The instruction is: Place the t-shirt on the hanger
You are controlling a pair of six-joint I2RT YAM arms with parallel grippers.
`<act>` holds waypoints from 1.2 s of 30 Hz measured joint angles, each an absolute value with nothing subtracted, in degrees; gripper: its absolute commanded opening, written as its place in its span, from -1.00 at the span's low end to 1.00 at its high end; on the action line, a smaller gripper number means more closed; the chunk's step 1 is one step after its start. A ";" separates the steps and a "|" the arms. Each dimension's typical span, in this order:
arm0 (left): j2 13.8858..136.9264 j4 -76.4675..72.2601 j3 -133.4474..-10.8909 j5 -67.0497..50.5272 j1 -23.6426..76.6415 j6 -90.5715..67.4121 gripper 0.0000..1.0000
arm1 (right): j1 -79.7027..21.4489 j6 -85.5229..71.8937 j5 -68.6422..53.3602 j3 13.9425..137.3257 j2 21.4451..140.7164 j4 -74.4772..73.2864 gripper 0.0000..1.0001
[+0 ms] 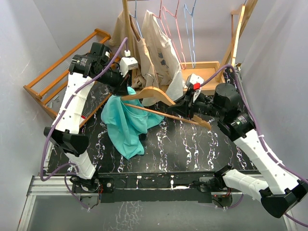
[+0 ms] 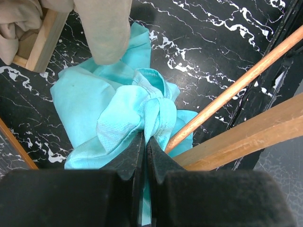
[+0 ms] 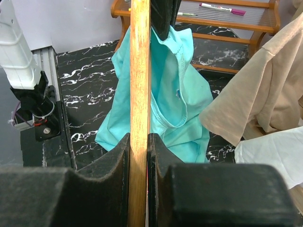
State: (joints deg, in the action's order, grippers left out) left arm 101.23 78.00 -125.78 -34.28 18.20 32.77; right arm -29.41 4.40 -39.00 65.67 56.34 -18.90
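Right gripper clamping hanger bar, centre frame. Left gripper pinching bunched t-shirt, draping centre-left. Hanger axis running left-right, left tip entering cloth beside left gripper.

A black bench veined with white fills the floor of the booth. At the back hang two beige shirts, with thin pink wire hangers and blue wire hangers just beside them. A slatted wooden rack leans at the left edge, and a pink marker lies on it.
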 measured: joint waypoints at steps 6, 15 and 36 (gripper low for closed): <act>98.96 78.30 -124.49 -33.93 18.24 33.45 -1.00 | -29.58 4.32 -38.94 63.29 56.36 -17.08 -0.84; 94.48 79.53 -127.22 -31.97 18.24 33.41 -1.00 | -29.61 3.97 -37.41 59.70 56.16 -13.91 -0.84; 94.30 80.42 -126.54 -32.03 18.24 33.43 -1.00 | -29.63 3.92 -39.27 59.00 56.64 -8.14 -0.84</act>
State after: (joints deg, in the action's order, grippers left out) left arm 94.30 80.42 -126.54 -32.03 18.24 33.43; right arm -29.63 3.92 -39.27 59.00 56.64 -8.14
